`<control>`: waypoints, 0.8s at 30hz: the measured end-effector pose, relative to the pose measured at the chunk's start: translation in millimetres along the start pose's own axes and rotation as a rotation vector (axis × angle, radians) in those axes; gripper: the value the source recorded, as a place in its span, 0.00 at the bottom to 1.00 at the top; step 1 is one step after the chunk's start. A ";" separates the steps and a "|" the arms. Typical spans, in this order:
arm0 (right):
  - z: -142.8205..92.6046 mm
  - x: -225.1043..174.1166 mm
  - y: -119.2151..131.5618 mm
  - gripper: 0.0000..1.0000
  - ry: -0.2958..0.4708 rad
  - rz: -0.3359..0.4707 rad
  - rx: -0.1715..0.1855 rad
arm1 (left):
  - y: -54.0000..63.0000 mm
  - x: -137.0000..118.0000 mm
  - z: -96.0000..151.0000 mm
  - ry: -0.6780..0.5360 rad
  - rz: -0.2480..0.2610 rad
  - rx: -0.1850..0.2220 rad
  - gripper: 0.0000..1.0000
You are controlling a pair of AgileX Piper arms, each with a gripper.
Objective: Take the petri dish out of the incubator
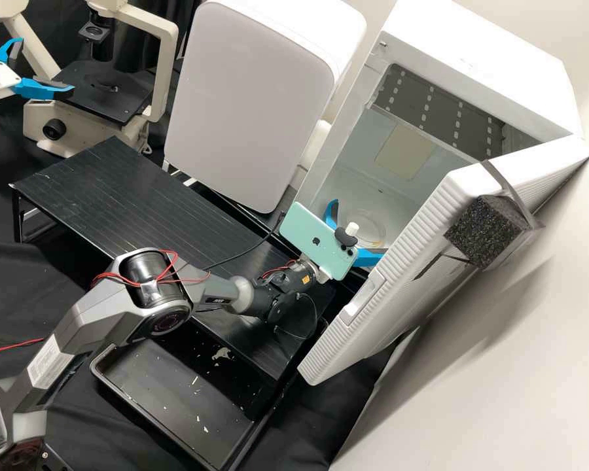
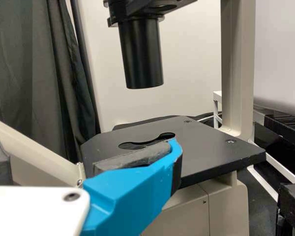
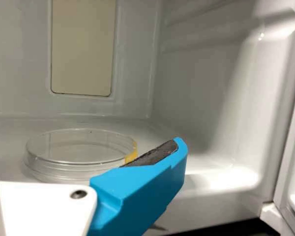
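Right arm [image 1: 98,314]: nearest, dark grey.
Incubator [image 1: 484,59]: white, door open.
Left gripper [image 1: 47,65]: fingers spread, empty, near microscope [image 1: 167,65].
Right gripper [image 1: 358,227]: fingers [image 3: 142,184] parted, holding nothing.
Petri dish [image 3: 73,168]: clear, flat on the incubator's floor.
Probable handling: light, stiff, slippery, brittle.
Suggested grip: opposite side walls, low, gentle pressure, keeping any lid and base together.

White incubator [image 1: 478,49], clear petri dish [image 3: 64,168], seemingly yellow mark [image 3: 131,157], speckled black foam [image 1: 481,232]
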 end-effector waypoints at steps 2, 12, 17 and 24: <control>-0.4 0.2 -0.8 1.00 0.002 -0.012 -0.003 | 0.0 0.0 0.0 0.000 0.000 0.000 1.00; 1.3 1.8 7.7 1.00 0.021 -0.054 -0.033 | 0.0 0.0 0.0 0.000 0.000 0.000 1.00; 6.5 1.2 14.1 1.00 0.005 -0.058 -0.013 | 0.0 0.0 0.0 0.000 0.000 0.000 1.00; 5.7 2.8 15.8 0.00 0.001 -0.076 -0.027 | 0.0 0.0 0.0 0.000 0.000 0.000 1.00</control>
